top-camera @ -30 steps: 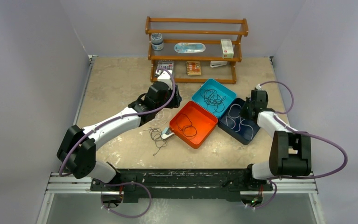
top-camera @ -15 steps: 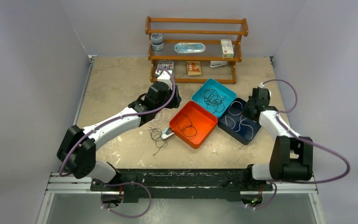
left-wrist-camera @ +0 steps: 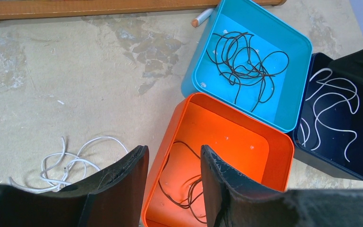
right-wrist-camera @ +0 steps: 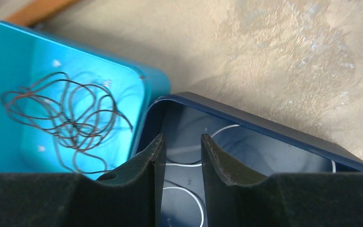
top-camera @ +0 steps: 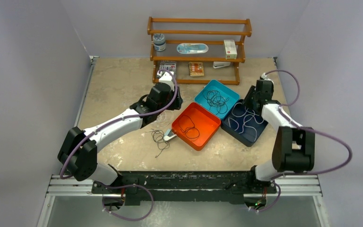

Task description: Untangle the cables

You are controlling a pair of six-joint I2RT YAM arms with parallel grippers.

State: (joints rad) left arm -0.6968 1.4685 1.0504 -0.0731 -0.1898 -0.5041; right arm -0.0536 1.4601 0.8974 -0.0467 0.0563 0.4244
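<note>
Black cables lie in the teal tray point(top-camera: 227, 90) and in the orange tray point(top-camera: 203, 139). White cable point(top-camera: 245, 120) lies in the navy tray point(top-camera: 253, 139). A loose white cable point(top-camera: 170, 136) and a loose black cable point(top-camera: 159, 139) lie tangled on the table left of the orange tray. The left wrist view shows only the white one point(left-wrist-camera: 71, 163). My left gripper point(left-wrist-camera: 173, 150) is open and empty, high above the orange tray's left edge. My right gripper point(right-wrist-camera: 179, 142) is open and empty, over the navy tray's far corner, white cable point(right-wrist-camera: 184, 163) below it.
A wooden shelf point(top-camera: 198, 33) with small boxes and a jar stands at the back. A small pen-like stick point(left-wrist-camera: 201, 18) lies between the shelf and the teal tray. The three trays touch each other at centre right.
My right gripper has moved away from the navy tray's middle toward its far corner, leaving the white cable in the tray. The left arm has not moved.
</note>
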